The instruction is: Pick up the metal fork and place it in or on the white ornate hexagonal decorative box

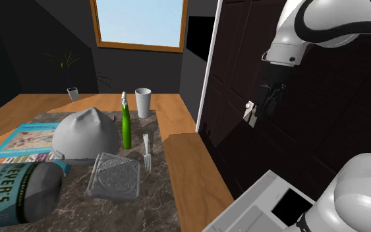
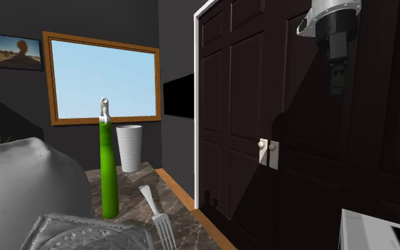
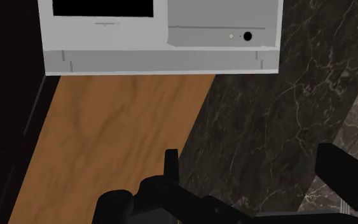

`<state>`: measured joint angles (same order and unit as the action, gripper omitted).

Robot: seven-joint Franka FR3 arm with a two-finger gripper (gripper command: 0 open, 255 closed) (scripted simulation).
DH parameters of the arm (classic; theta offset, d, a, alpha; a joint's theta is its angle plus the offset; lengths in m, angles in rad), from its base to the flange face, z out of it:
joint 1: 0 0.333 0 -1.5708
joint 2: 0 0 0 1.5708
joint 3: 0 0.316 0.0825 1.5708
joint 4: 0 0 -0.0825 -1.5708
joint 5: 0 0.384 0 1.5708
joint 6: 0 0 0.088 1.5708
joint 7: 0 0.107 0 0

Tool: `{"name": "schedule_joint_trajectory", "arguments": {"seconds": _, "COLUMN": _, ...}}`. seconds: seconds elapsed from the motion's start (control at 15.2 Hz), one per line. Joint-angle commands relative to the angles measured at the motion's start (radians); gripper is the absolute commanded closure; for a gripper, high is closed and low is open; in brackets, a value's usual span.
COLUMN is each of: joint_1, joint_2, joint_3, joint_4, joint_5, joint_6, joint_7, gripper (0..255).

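Your arm point(image 1: 322, 20) is way up by the dark door point(image 1: 309, 145), right of the marble counter point(image 1: 157, 198), so swing left and down. The ornate box point(image 1: 114, 175) sits near the front. The gripper point(image 3: 248, 156) is spread open, empty. The fork point(image 1: 147, 153) lies flat just right of the box, so drop straight over its handle, fingers across it.

white rounded arm point(image 1: 286, 36), all-black claw point(image 1: 268, 105)
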<state>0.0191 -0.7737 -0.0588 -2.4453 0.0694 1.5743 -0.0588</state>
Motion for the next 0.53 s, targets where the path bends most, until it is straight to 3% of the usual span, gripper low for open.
{"name": "schedule_joint_trajectory", "arguments": {"seconds": 0.0, "joint_1": 0.000, "joint_2": 0.000, "joint_3": 0.000, "joint_4": 0.000, "joint_5": 0.000, "joint_6": 0.000, "joint_7": 0.000, "gripper": 0}}
{"name": "schedule_joint_trajectory", "arguments": {"seconds": 0.46, "joint_1": 0.031, "joint_2": 0.116, "joint_3": 0.151, "joint_4": -0.039, "joint_5": 0.080, "joint_6": 0.218, "joint_7": 0.191, "gripper": 0}}
